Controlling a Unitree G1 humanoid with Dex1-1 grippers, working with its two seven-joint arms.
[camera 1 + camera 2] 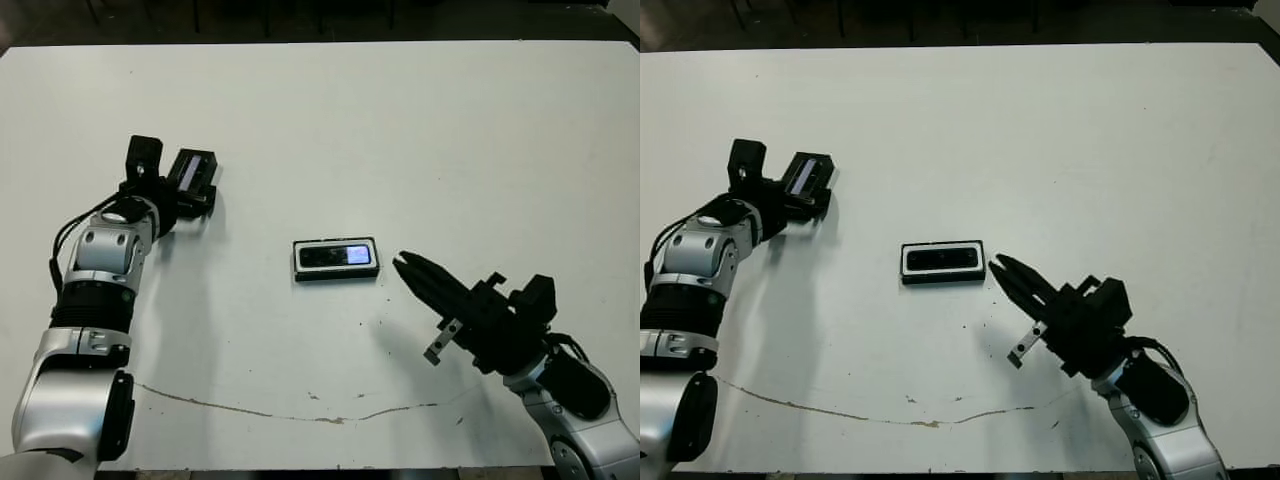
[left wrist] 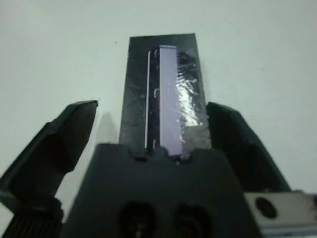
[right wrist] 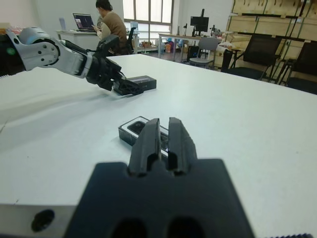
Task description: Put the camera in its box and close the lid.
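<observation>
The camera [image 1: 335,256] already lies in the box [image 1: 336,272] at the centre of the surface [image 1: 400,120], its pale glossy patch facing up, so only closing remains. The lid [image 1: 192,172] sits far out at about ten o'clock from the box, strip side up. The left hand [image 2: 151,134] has its fingers spread wide on either side of the lid without gripping it, likely lined up to pick it up. The right hand [image 1: 405,266] rests just beside the box at about four o'clock, fingers pressed together and holding nothing, probably parked clear of the lid's path. No brand, label or writing is legible on any of these things.
</observation>
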